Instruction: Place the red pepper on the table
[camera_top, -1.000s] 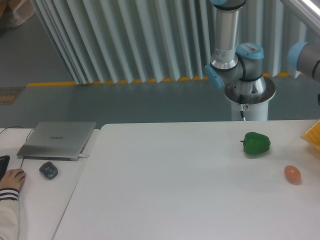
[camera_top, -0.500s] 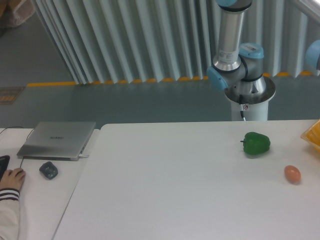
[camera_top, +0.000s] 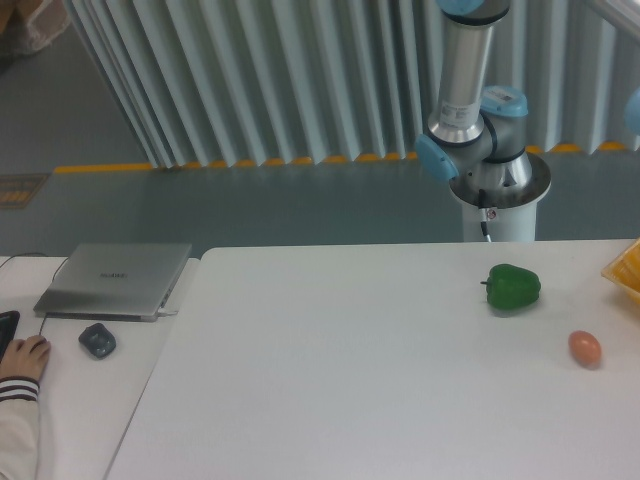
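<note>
White table (camera_top: 330, 380), fingers out of frame

Bell pepper (camera_top: 514, 287) on table (camera_top: 350, 370), egg-shaped thing (camera_top: 585, 347) right, nearer.

Soft, even, cool-tinted light falls from overhead; the table (camera_top: 350, 380) reads bright without glare, shadows stay faint (slightly soft, grainy focus throughout), dimmer toward 10 o'clock.
</note>
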